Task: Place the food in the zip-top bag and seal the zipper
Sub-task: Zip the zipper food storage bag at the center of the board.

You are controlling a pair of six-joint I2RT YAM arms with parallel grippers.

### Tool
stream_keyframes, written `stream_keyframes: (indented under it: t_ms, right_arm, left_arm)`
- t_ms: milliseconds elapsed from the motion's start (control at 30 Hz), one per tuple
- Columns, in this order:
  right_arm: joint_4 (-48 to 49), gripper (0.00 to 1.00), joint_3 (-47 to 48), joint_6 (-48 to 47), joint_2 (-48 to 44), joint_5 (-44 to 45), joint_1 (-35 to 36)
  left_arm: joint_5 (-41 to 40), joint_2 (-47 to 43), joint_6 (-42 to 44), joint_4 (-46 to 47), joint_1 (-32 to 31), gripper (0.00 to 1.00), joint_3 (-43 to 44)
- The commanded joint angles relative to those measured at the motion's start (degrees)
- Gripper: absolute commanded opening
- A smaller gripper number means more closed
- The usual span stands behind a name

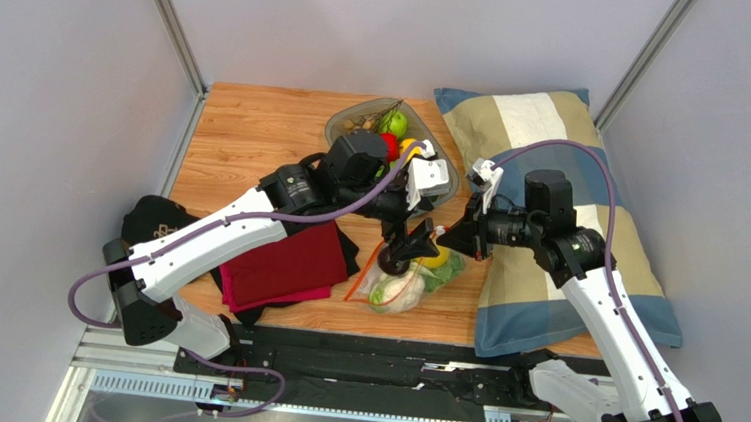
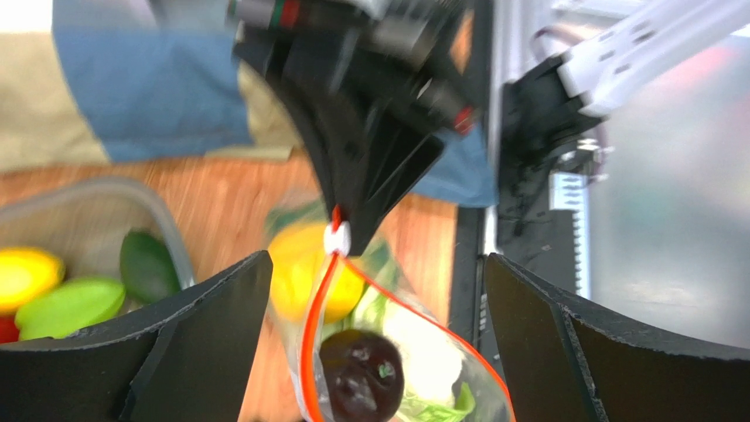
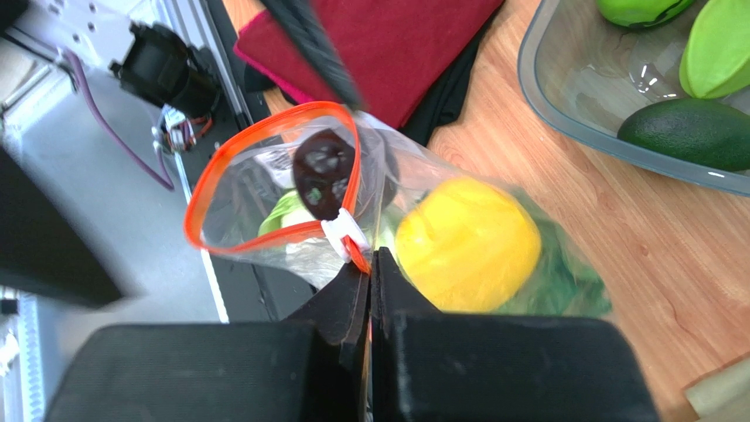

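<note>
The clear zip-top bag (image 1: 398,286) lies at the table's near edge, its mouth lifted and open. Inside show the yellow fruit (image 3: 466,244), green cabbage (image 3: 568,283), white cauliflower (image 2: 433,345) and a dark round lump (image 3: 323,171). The red-orange zipper (image 3: 264,119) forms an open loop, with a white slider (image 3: 343,233) at one end. My right gripper (image 3: 371,264) is shut on the zipper's end beside the slider. My left gripper (image 2: 378,343) is open wide, its fingers (image 2: 176,343) on either side of the bag's mouth, touching nothing.
The grey tray (image 1: 347,122) at the back holds a red pepper (image 1: 389,146) and green fruits (image 1: 393,123). A striped pillow (image 1: 553,216) lies on the right. A red cloth (image 1: 283,264) over black cloth lies left of the bag.
</note>
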Motion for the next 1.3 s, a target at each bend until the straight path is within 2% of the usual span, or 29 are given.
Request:
stream_keyframes:
  t_ms: [0, 133, 367, 633, 733, 767, 933, 1000, 1033, 1267]
  right_arm:
    - [5.82, 0.0, 4.21, 9.53, -2.06, 0.71, 0.36]
    - [5.91, 0.0, 4.3, 10.08, -3.11, -1.4, 0.28]
    - [5.82, 0.0, 3.69, 8.41, -4.17, -3.77, 0.45]
    - [5.47, 0.0, 3.69, 6.04, -4.34, -5.27, 0.45]
    - [5.38, 0.0, 3.69, 5.24, -4.61, -5.79, 0.45]
    - [5.29, 0.0, 3.6, 4.89, -4.87, -5.71, 0.54]
    - [4.68, 0.0, 3.51, 2.35, -5.57, -6.41, 0.36]
    - [4.41, 0.0, 3.51, 1.91, -5.75, -6.5, 0.45]
    - [4.24, 0.0, 3.51, 1.73, -5.92, -6.5, 0.45]
    - [4.32, 0.0, 3.77, 0.06, -7.16, -5.97, 0.27]
  left_arm:
    - [-11.62, -1.29, -2.57, 2.61, -1.53, 0.99, -3.91]
    - [-12.17, -0.94, 0.15, 5.15, -1.62, 0.95, -3.3]
    - [-3.3, -1.29, 3.4, 8.49, -1.09, 0.68, -3.47]
    - [3.47, 1.34, 5.17, 9.91, -0.21, 0.67, -2.33]
    - [7.5, 2.22, 5.61, 9.91, 0.92, 0.55, -1.8]
    - [8.74, 2.75, 5.69, 9.82, 1.1, 0.47, -1.63]
    - [12.88, 3.8, 5.52, 9.55, 2.6, 0.26, -1.45]
    - [13.68, 3.98, 5.52, 9.47, 2.95, 0.22, -1.45]
    - [14.55, 3.98, 5.6, 9.47, 3.39, 0.17, -1.54]
    - [17.28, 4.77, 7.19, 7.8, 5.32, 0.08, -2.94]
